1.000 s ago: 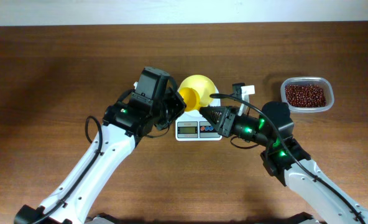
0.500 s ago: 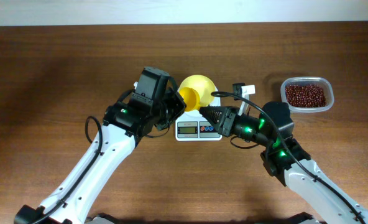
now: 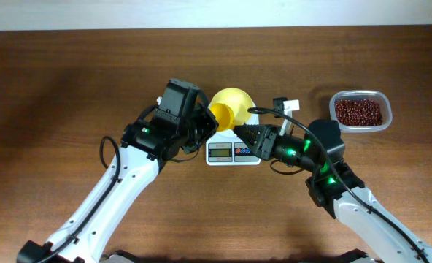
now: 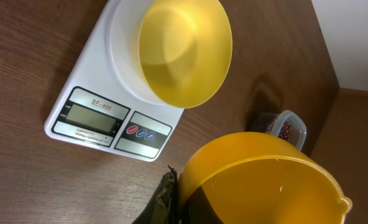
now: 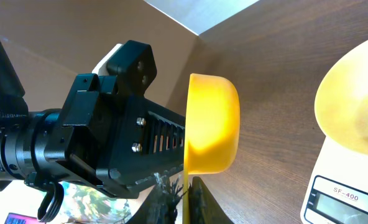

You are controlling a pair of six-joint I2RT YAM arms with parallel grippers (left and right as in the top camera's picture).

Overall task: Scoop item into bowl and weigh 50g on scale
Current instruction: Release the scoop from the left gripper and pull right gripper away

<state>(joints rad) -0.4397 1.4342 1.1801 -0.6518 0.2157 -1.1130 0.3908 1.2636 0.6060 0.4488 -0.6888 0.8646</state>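
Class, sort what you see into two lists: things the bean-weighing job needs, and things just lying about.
Needed for the job:
beans
clear tub holding them
yellow scoop
pale-yellow bowl
white scale under the bowl

Just lying about:
nothing

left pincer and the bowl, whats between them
The yellow scoop, its cup right at the left pincer, the bowl on the scale just past it; shows overhead and in left wrist view.
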